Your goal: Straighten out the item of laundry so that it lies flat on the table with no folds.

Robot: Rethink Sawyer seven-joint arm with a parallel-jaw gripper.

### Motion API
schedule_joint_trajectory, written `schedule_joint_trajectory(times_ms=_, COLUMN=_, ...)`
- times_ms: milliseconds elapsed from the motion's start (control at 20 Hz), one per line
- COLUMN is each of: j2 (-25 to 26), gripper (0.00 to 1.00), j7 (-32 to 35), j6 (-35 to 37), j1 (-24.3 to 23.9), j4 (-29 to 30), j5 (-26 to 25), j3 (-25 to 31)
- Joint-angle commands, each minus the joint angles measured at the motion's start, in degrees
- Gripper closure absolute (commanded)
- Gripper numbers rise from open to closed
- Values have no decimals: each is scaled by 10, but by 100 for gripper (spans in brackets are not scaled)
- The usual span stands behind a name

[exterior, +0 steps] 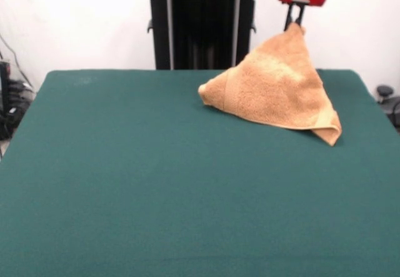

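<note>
Lifting step: claw [295, 27] pinches 1 corner of the terry towel [275, 89], tented above the green worktop [156, 183]. Next, I'd judge: drag outward, lower flat.

On my feed the white wall [81, 20] fills the background and is bare and evenly lit. A thin dark cable [12, 53] slants down across the wall's lower left part. At the foot of the wall on that side it runs into a tangle of black cables [17, 95], next to a dark box [3, 77] cut off by the frame edge. I can't tell what the box is. At the foot of the wall on the opposite side I see a small black round-topped object [384, 92], with more dark gear [395, 111] just below it, too cropped to identify.
</note>
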Motion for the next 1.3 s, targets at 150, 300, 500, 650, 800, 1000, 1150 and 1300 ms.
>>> schedule_joint_trajectory(times_ms=150, j2=39, gripper=100, j7=93, j6=64, j1=22, j4=-65, j5=17, j3=-15)
schedule_joint_trajectory(times_ms=300, j2=45, gripper=100, j7=68, j6=111, j1=33, j4=-107, j5=1, j3=-49)
schedule_joint_trajectory(times_ms=500, j2=58, gripper=100, j7=44, j6=132, j1=32, j4=-140, j5=-25, j3=-70)
schedule_joint_trajectory(times_ms=650, j2=62, gripper=100, j7=36, j6=157, j1=36, j4=-166, j5=-48, j3=-90)
schedule_joint_trajectory(times_ms=800, j2=42, gripper=100, j7=52, j6=185, j1=46, j4=-167, j5=-64, j3=-103)
schedule_joint_trajectory(times_ms=1000, j2=18, gripper=100, j7=83, j6=171, j1=44, j4=-130, j5=-60, j3=-88)
schedule_joint_trajectory(times_ms=1150, j2=31, gripper=100, j7=107, j6=110, j1=46, j4=-95, j5=-50, j3=-69)
schedule_joint_trajectory(times_ms=1300, j2=44, gripper=100, j7=125, j6=76, j1=57, j4=-82, j5=-44, j3=-64)
